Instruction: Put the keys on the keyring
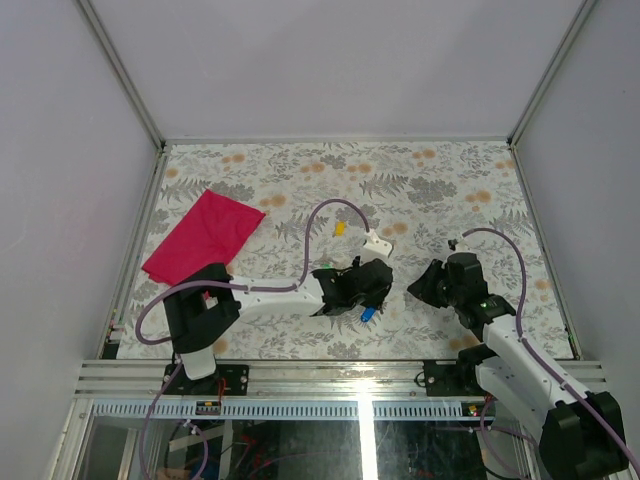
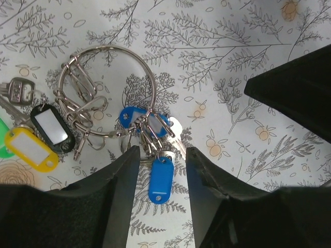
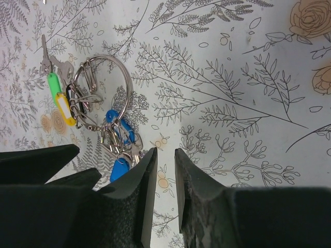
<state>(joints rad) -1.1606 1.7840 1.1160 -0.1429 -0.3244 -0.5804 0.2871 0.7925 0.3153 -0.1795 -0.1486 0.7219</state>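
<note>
From the left wrist camera I saw the left jaws standing apart. Their black fingers [image 2: 121, 191] sat either side of a blue tag [image 2: 160, 178], which lay flat on the table [image 2: 248, 31] in the gap, seemingly touching neither finger. Just beyond the tips lay the keyring [image 2: 103, 47], a large silver wire loop flat on the floral surface, with smaller wire loops and clips hung on it. The keys [image 2: 18, 93] were bunched along its near side. A second blue tag [image 2: 132, 116] and a silver blade lay by the fingertips, and a black tag [image 2: 51, 126] and a yellow tag [image 2: 31, 150] lay further left.

The right wrist camera showed the right jaws only narrowly apart, gripping nothing, with bare table between the fingers [image 3: 207, 206]. The blue tag sat just beside the outer face of one finger; I could not tell whether it touched. This view showed the green tag [image 3: 53, 82] whole, where the left view cut it off at the frame edge.

Only the top camera showed both arms meeting over the near half of the table, and a red cloth [image 1: 205, 235] well apart at the back left. There the ring was hidden beneath the left arm, with a blue tag, a yellow tag and a bit of green showing.
</note>
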